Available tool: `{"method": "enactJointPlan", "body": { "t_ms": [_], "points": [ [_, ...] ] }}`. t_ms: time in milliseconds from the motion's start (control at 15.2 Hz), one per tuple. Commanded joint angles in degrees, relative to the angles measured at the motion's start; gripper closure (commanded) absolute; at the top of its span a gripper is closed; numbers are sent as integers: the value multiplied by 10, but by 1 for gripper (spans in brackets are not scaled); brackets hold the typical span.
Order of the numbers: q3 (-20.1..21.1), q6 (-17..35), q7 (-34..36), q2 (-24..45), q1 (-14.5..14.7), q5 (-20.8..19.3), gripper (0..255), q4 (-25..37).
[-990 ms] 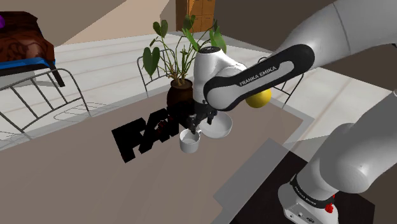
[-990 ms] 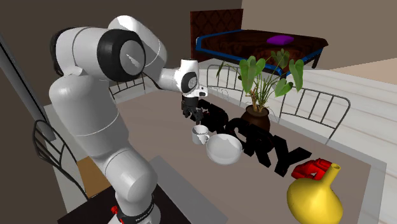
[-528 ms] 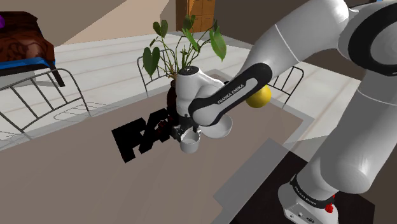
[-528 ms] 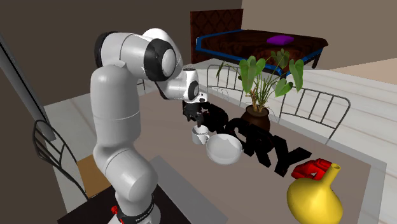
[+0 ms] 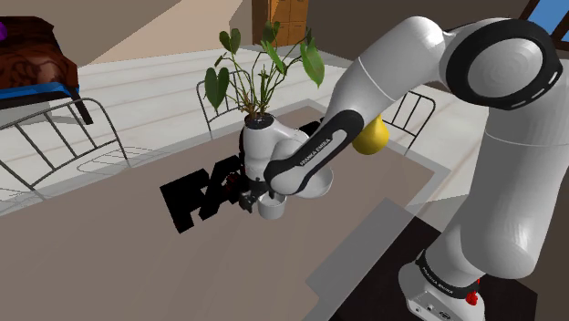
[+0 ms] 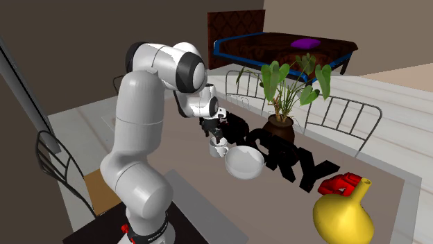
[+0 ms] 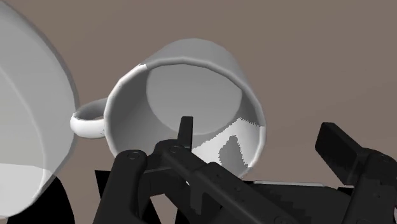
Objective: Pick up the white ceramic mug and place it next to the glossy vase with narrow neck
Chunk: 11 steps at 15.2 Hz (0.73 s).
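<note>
1. White mug (image 6: 218, 147) stands upright on the tabletop (image 5: 137, 264), just beside a white bowl (image 6: 243, 163). Its handle (image 7: 86, 121) points toward the bowl. The yellow glossy vase (image 6: 340, 218) is well apart from it, past the black block letters (image 6: 291, 159).
2. Gripper (image 7: 261, 146) is down at the mug's rim with its fingers apart. One tip is inside the opening; the other is outside the wall, on the side away from the handle. Nothing is clasped yet, by my reading.
3. Handling (judgement): the mug looks rigid and thin-walled, and light, since the wrist view shows it empty. The smooth surface is probably slippery. It could chip or tip if knocked against the bowl. A pinch across the wall at the rim looks the sensible hold, because the bowl crowds the handle side.
4. Unclear:
   - Whether either finger already touches the wall.
   - In the shoulder view the forearm covers most of the bowl and part of the mug.
   - The vase's base is cut off in the second exterior view, so free space beside it is uncertain.
   - The red object (image 6: 340, 184) by the vase's neck is not identifiable.
</note>
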Motion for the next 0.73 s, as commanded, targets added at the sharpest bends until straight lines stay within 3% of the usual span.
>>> {"method": "enactJointPlan", "body": {
  "t_ms": [0, 528, 594, 660],
  "points": [
    [-5, 12, 7, 13, 3, -9, 0, 0],
    [-7, 16, 8, 17, 4, -12, 0, 1],
    [-7, 16, 8, 17, 4, -12, 255, 1],
    [-7, 16, 8, 17, 4, -12, 255, 1]
  ]
}}
